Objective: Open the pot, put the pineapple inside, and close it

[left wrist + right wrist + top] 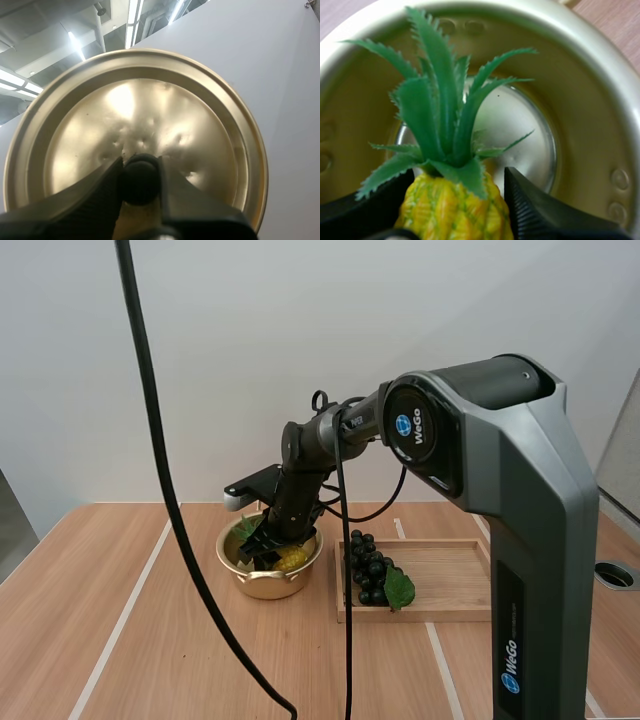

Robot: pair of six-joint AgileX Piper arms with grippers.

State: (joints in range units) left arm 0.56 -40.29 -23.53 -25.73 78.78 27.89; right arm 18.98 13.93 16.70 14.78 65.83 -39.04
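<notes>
While the pineapple hangs inside the pot rim, the lid is off and held.
Left gripper (140, 184) is pinched tight on the black knob (141, 169) of the lid (150, 105); its bearing from the pot can't be told. Pot (262, 588) sits mid-table (130, 640), nearer the far edge. Right gripper (265, 548) is down in it, fingers clamped on the pineapple (452, 212), long axis along the fingers, crown pointing up from the pot floor. Release looks next. Tray (450, 585) of grapes (368, 575) sits just right of the pot. Right arm (520, 500) reads "WeGo".

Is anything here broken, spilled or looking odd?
Only the lid, pinched by its knob in the left gripper: small dents dimple the metal near the knob. Nothing looks spilled; the right gripper holds the pineapple inside the open pot.
</notes>
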